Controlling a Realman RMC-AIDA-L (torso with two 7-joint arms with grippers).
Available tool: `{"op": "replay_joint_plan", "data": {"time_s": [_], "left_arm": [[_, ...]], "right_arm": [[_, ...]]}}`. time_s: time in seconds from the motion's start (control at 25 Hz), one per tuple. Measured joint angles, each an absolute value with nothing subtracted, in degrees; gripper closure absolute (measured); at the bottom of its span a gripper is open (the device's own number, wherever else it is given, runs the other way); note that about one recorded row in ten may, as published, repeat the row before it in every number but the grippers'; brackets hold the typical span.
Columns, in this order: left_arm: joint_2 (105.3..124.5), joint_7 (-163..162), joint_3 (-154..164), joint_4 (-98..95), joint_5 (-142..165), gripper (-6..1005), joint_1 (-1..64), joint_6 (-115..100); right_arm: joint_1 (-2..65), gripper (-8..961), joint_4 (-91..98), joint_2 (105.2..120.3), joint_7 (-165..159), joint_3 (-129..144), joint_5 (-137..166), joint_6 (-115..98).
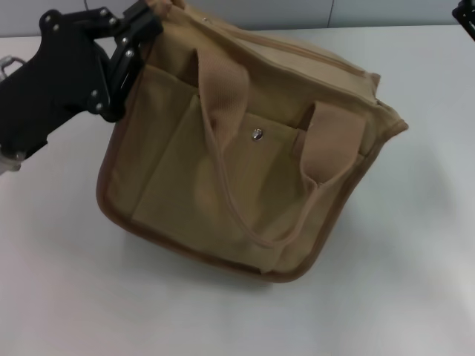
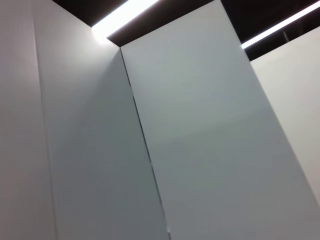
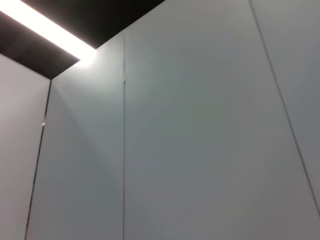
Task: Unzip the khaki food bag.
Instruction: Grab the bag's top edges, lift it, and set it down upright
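The khaki food bag is held up tilted over the white table, its front pocket and metal snap facing me. Its two webbing handles drape over the front. The top zipper runs along the far upper edge, and I cannot make out its pull. My left gripper is at the bag's upper left corner, shut on the fabric there. Only a black sliver of my right gripper shows at the far right edge of the head view. Both wrist views show nothing of the bag.
Bare white table surrounds the bag in front and to the right. A grey wall runs behind the table. The wrist views face grey wall panels and ceiling light strips.
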State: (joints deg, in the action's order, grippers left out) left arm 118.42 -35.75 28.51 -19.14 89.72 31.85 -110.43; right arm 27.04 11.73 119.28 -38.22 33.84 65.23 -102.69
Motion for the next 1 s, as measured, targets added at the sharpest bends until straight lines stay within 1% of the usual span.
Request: {"op": "replay_joint_plan", "data": {"time_s": [0.28,0.52,0.76,1.0], "left_arm": [[118.68,-37.8,32.6,-20.0,89.6,964,34.0,-111.4],[118.96,-37.8,35.5,-19.2,89.5,964,35.6,-111.7],[119.04,-38.1,37.9,-19.1,89.4,964,36.8,-111.4],[118.94,-38.3,37.7,-19.1,89.1,963,36.3,-111.1]], "right_arm": [[26.7,113,12.8,119.36,-38.2,34.0,65.7,-102.6],[28.5,113,13.5,119.24,-38.3,36.4,65.8,-101.4],[30.7,113,21.8,119.36,-40.5,48.2,65.8,-95.5],[30.4,113,23.7,119.46,-43.0,49.9,65.6,-91.8]]}}
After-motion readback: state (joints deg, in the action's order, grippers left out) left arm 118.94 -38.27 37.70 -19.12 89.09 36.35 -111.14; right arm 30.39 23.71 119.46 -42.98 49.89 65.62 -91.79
